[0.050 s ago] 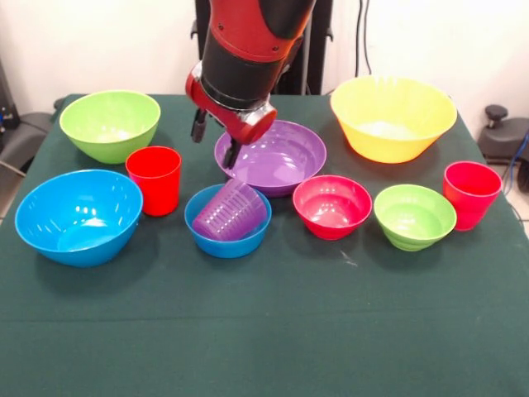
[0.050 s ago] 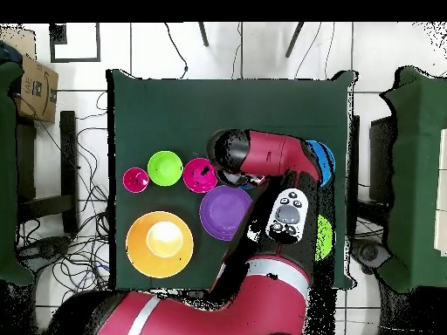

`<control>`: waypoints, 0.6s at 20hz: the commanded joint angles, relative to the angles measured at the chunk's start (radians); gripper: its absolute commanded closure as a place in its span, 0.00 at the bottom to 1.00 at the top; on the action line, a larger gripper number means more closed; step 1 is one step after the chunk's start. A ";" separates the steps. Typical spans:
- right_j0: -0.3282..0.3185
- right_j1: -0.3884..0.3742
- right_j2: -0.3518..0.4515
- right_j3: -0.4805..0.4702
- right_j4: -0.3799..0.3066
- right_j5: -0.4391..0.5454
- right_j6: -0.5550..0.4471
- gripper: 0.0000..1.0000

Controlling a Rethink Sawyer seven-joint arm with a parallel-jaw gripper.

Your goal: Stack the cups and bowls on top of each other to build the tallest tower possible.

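Note:
My gripper (image 1: 214, 150) hangs open with nothing in it, over the left rim of the purple bowl (image 1: 281, 161). Just in front of it the purple cup (image 1: 232, 210) lies tilted inside the small blue bowl (image 1: 225, 245). To the right stand the red-pink bowl (image 1: 332, 207), the small lime green bowl (image 1: 414, 217) and a red cup (image 1: 470, 194). The other red cup (image 1: 154, 179) stands at the left between the large blue bowl (image 1: 78, 215) and the large lime green bowl (image 1: 110, 124). The yellow bowl (image 1: 393, 116) sits at the back right. In the overhead view the arm (image 2: 271, 157) hides the gripper.
All pieces stand on a dark green table (image 1: 264, 331). From above, the yellow bowl (image 2: 160, 244), purple bowl (image 2: 220, 214), red-pink bowl (image 2: 199, 174) and small green bowl (image 2: 164, 167) show left of the arm. A cardboard box (image 2: 30, 87) and cables lie on the floor.

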 commanded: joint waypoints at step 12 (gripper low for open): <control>0.090 0.076 0.082 0.197 0.201 -0.404 0.354 0.00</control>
